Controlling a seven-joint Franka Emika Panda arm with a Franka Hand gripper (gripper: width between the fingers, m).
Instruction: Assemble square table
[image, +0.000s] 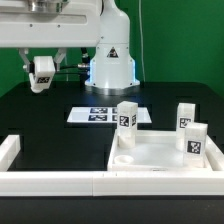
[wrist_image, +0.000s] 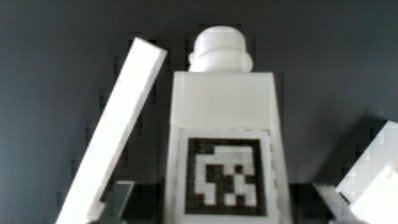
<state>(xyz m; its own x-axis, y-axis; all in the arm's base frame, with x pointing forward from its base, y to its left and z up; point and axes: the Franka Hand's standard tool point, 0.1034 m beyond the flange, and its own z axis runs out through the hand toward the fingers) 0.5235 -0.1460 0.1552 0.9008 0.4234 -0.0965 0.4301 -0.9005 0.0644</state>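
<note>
My gripper (image: 41, 66) hangs above the table at the exterior view's far left. It is shut on a white leg (image: 43, 76) with a black-and-white tag. In the wrist view the leg (wrist_image: 222, 110) fills the middle between the dark fingers (wrist_image: 132, 203), with its round peg pointing away. My gripper (wrist_image: 231, 207) holds it near the tagged end. The square tabletop (image: 160, 156) lies flat at the front right, with a round socket (image: 125, 160) showing. Three more legs stand upright: one (image: 127, 115) at the slab's back left, one (image: 186, 116) at its back right, and one (image: 196, 141) on its right side.
The long white L-shaped rail (image: 50, 181) runs along the front edge and turns back at the left (image: 9, 150). The marker board (image: 100, 113) lies mid-table in front of the robot base (image: 110, 68). In the wrist view a white bar (wrist_image: 121, 130) and another white piece (wrist_image: 370, 165) flank the leg.
</note>
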